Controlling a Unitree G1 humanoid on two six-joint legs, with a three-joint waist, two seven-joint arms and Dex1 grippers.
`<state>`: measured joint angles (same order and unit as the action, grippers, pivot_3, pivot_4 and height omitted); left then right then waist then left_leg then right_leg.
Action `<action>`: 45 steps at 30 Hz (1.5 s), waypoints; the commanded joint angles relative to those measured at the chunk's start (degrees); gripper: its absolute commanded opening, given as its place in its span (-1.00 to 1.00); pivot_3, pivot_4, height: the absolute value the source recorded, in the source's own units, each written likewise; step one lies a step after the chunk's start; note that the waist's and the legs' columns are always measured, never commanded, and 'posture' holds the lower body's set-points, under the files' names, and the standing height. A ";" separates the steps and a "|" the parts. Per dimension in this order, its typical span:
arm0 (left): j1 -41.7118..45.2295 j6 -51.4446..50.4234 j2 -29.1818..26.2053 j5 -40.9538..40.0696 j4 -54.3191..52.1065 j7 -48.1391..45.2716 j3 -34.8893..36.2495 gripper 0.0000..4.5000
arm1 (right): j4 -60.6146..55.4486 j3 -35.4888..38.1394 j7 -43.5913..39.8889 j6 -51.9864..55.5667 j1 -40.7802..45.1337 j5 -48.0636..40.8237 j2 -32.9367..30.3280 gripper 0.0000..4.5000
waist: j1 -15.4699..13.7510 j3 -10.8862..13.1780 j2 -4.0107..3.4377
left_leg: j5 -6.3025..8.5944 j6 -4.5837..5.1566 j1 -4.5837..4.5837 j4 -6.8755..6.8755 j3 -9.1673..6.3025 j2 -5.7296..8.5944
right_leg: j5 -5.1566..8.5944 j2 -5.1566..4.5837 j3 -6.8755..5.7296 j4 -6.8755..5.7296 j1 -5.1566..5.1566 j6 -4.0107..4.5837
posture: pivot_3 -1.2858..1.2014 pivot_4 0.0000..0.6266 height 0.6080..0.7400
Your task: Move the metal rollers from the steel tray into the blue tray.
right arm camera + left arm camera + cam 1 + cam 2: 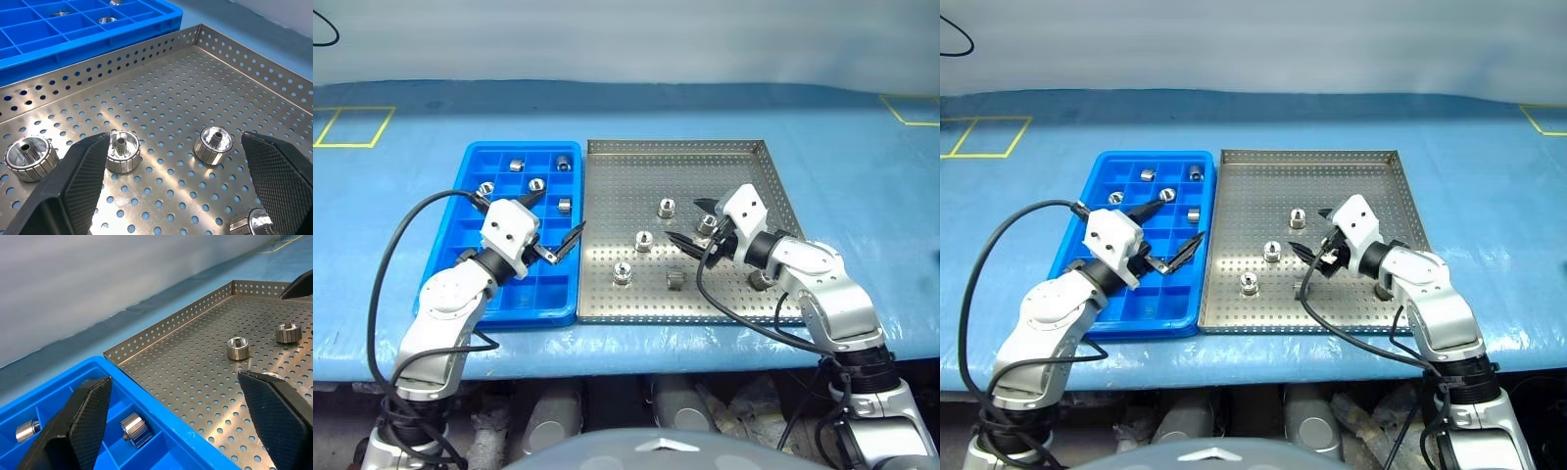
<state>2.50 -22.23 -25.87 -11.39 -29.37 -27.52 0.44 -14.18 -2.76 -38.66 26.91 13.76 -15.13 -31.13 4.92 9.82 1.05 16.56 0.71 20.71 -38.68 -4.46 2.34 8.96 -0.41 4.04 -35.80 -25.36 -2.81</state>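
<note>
Nearest the robot, the left gripper (551, 227) hovers over the right-hand part of the blue tray (443, 291), its two black fingers spread wide and holding nothing. Beside it, the right gripper (693, 222) hangs low over the steel tray (744, 147), fingers likewise spread and empty, with one roller (705, 223) lying just by its tips. Across the perforated floor lie more of the metal rollers (644, 240): one near the front edge, a darker one beside it, one at the centre and one farther back; another is partly hidden under the right forearm. Farther off, in the rear compartments of the blue tray, five rollers (537, 184) already sit, one to a cell. The pale blue table cover (862, 176) extends beyond both trays.

Judged from this layout, the transfer is roughly half done, and the step in hand is the approach to a fresh pick. The next move calls for moving the left gripper over to the steel tray so its fingers straddle one roller, then closing squarely on its short sides so the smooth cylinder does not roll away.
</note>
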 commanded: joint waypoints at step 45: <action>9.76 -17.24 -0.50 -1.17 0.02 -3.16 -12.43 0.99 | -2.94 1.81 1.34 -1.42 -0.84 -0.13 1.72 1.00 | 0.82 0.00 0.00 | 0.05 0.09 0.01 -0.37 0.01 0.02 | -0.06 0.05 0.01 -0.05 0.18 -0.12 | -0.09 -0.52 1.00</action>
<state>11.01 -36.95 -25.06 -13.99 -29.36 -30.19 -10.35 -14.60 -2.67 -37.65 26.57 12.85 -14.86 -29.23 5.74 9.82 1.05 16.61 0.80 20.72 -39.04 -4.45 2.35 8.90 -0.35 4.06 -35.85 -25.19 -2.93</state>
